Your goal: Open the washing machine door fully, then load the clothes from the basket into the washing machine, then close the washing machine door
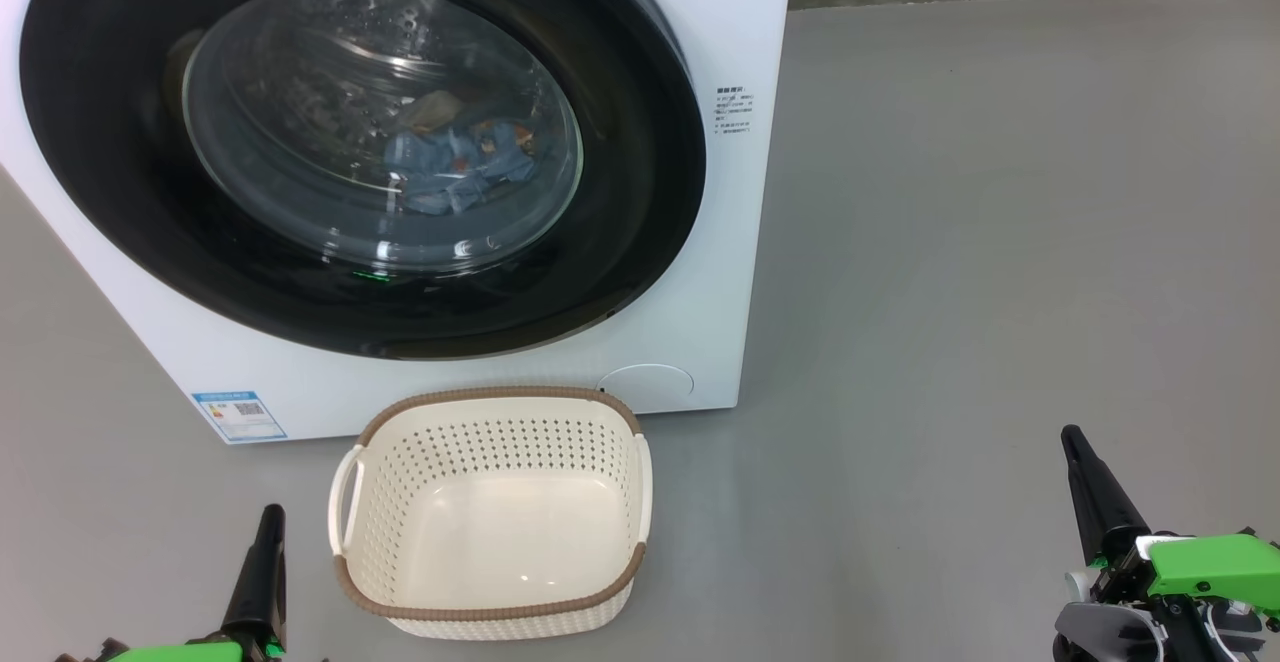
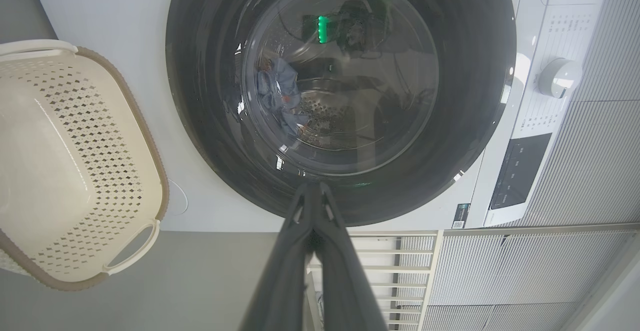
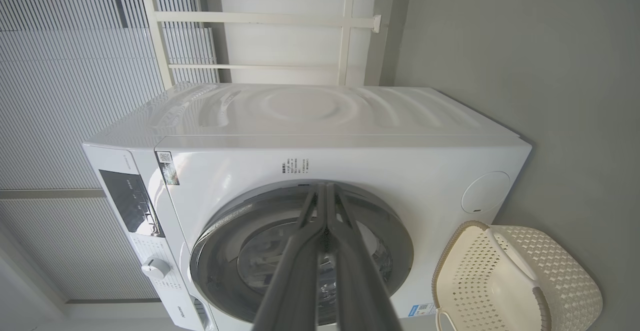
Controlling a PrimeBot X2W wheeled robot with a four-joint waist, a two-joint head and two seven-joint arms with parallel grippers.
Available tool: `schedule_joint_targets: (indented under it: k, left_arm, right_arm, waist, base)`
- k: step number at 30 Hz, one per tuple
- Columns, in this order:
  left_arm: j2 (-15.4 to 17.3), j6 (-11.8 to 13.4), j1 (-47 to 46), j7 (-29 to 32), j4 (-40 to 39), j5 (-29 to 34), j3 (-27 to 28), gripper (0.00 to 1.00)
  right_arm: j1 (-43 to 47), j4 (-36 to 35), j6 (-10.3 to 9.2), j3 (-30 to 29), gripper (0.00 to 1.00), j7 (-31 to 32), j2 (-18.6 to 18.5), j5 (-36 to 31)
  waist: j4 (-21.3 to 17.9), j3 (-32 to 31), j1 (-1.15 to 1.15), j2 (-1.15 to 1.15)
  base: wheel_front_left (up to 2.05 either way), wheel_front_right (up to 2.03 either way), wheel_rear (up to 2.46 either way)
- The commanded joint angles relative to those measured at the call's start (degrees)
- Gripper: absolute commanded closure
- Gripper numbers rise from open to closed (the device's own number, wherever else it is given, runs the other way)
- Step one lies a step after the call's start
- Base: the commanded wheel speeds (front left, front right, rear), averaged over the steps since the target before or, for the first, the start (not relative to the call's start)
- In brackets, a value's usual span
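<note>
The white washing machine fills the upper left of the head view, and its black-rimmed round door lies flush against the front. Behind the glass, light-blue clothes rest in the steel drum; the left wrist view shows the clothes too. On the floor before the machine stands the cream basket, with nothing inside it. My left gripper is shut at the lower left, beside the basket. Far off at the lower right, my right gripper is shut, holding nothing.
Bare grey floor stretches to the right of the machine up to a wall base. Ribbed grey panels and a white frame stand behind the machine. The control panel with its knob sits along the machine's top edge.
</note>
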Motion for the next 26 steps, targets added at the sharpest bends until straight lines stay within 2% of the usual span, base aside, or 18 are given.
schedule_joint_targets:
  k: [1, 26]
  left_arm:
    - [0.54, -0.14, -2.43, 0.35, -1.8, -0.47, 1.85, 1.0]
    - [0.54, -0.14, -2.43, 0.35, -1.81, -0.48, 1.85, 1.0]
  right_arm:
    - [-2.51, -1.69, 0.02, 1.0, 1.0, 0.43, -0.45, 0.1]
    - [-2.51, -1.69, 0.02, 0.99, 1.0, 0.45, -0.44, 0.08]
  waist:
    - [0.0, 0.0, 0.0, 0.0]
    - [0.0, 0.0, 0.0, 0.0]
  base:
    - [0.0, 0.0, 0.0]
    - [0.0, 0.0, 0.0]
